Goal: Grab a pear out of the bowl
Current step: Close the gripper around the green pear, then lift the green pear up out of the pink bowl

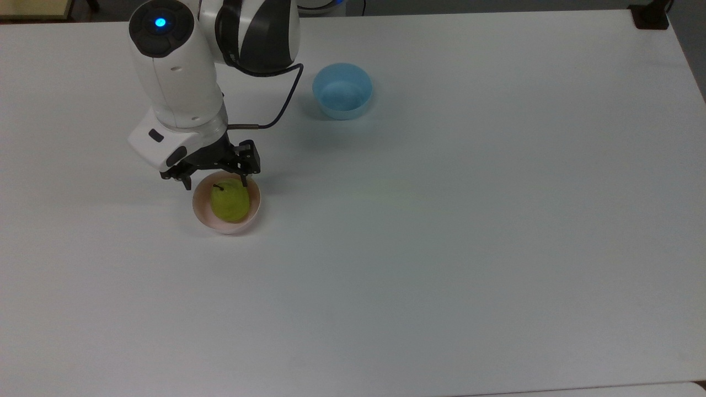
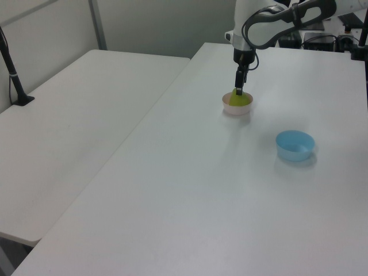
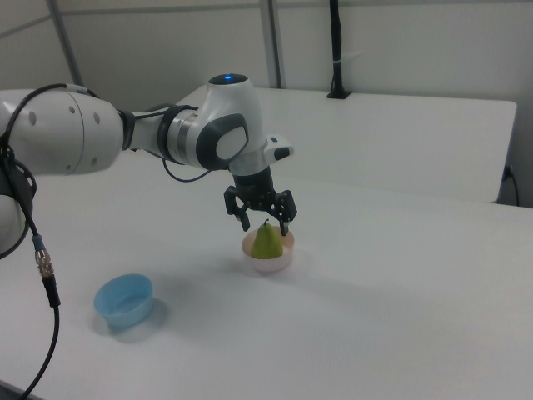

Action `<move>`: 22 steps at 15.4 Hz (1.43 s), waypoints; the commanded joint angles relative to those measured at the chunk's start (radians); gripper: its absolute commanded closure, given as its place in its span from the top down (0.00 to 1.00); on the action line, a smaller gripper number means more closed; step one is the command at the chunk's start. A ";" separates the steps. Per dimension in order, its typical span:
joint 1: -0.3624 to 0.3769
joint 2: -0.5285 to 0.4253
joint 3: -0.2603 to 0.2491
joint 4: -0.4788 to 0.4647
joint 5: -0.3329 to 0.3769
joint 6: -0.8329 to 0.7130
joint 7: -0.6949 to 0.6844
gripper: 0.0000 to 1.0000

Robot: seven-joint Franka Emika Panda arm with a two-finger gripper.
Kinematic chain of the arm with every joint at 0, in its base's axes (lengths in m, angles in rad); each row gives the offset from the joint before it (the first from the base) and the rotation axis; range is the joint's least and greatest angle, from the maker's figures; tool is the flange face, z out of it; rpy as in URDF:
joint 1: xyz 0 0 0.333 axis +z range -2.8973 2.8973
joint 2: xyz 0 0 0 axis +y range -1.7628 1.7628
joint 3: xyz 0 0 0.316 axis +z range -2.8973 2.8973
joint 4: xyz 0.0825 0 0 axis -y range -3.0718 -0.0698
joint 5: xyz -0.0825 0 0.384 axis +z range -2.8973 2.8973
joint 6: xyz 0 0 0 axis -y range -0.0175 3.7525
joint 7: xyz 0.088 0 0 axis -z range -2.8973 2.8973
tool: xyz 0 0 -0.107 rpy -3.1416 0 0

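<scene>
The pear [image 1: 230, 200] sits upright inside the pink bowl [image 1: 205, 214] on the white worktop [image 1: 441, 220], its short dark stem pointing up; in the top view the bowl lies toward nine o'clock of the worktop's middle. In the right view the yellow-green fruit [image 3: 267, 242] rises well above the bowl's rim [image 3: 268, 266]. The end effector [image 1: 215, 180] hangs just above the bowl, at the bowl's twelve o'clock edge in the top view, with its two black fingers spread wide apart and pinching nothing. In the right view the end effector [image 3: 264, 222] has its fingertips at about the height of the pear's stem, one on either side of it, with a gap between each finger and the fruit. In the left view the end effector [image 2: 238, 91] points straight down onto the pear [image 2: 243, 99], which rests in the bowl [image 2: 237, 108]. The white arm [image 1: 171, 77] reaches in from the top view's eleven o'clock corner, a blue light glowing on its upper joint and a dark cable looping at its side. A light blue bowl [image 1: 342, 91] stands well apart from the pink one, toward its one o'clock in the top view, with nothing inside it. A second white worktop [image 2: 75, 126] adjoins at the left view's nine o'clock side.
</scene>
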 commanded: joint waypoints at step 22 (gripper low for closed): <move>0.027 -0.089 0.001 -0.025 -0.010 -0.057 0.028 0.18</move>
